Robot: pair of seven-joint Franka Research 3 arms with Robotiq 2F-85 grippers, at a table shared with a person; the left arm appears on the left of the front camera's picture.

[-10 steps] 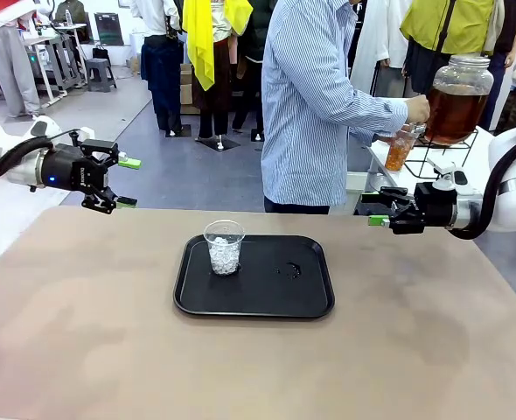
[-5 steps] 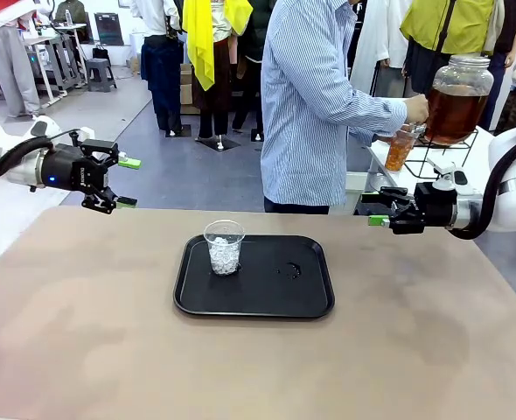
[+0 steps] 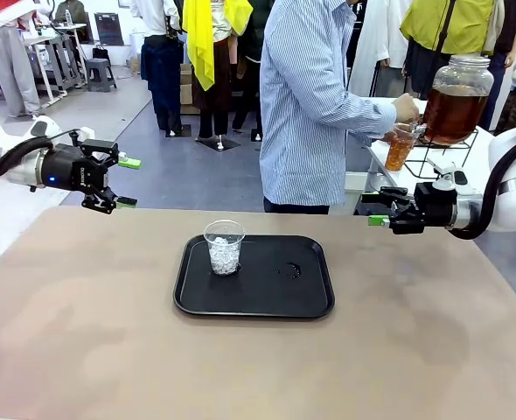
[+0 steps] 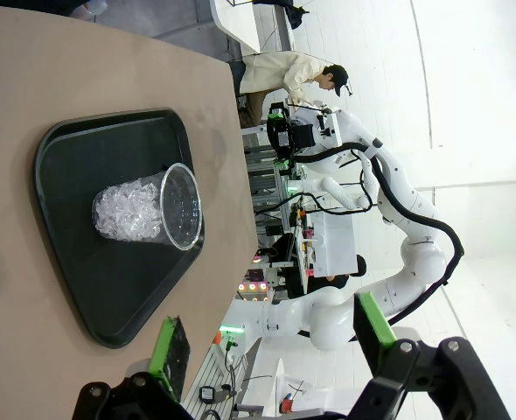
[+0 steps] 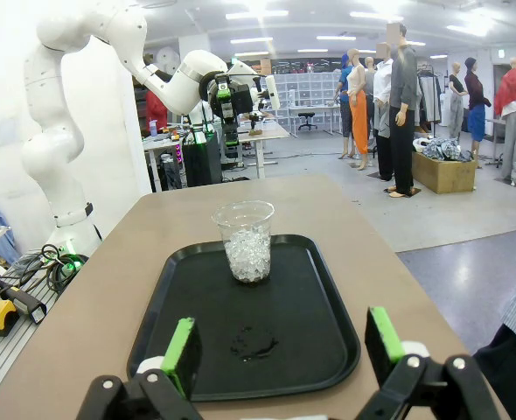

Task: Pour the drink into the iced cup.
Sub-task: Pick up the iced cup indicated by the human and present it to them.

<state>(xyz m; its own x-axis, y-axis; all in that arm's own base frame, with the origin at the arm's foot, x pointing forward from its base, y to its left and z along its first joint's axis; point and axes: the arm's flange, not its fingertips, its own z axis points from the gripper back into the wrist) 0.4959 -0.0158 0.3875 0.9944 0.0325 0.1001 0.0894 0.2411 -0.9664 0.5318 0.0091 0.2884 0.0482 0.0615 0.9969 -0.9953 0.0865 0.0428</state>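
Drink [image 3: 399,154], held by a person at the jar [image 3: 457,103], is beyond the right hand [image 3: 372,209]; iced cup [image 3: 224,248] stands on the tray [image 3: 315,302] between it and the left hand [image 3: 128,182], both wide open, empty. Nothing poured yet.

Front view: fixed on the robot's side, faces across the bench [image 3: 83,350] to the person [image 3: 310,105] at the far side, whole tray [image 3: 310,297] in frame. Left wrist view: rolled sideways, looks along the left tool [image 4: 267,337] from the left toward the right arm [image 4: 398,219]. Right wrist view: upright, low, looks over the right tool [image 5: 282,341] from the right toward the left arm [image 5: 66,105]. All three share tray and iced cup [image 3: 224,248].
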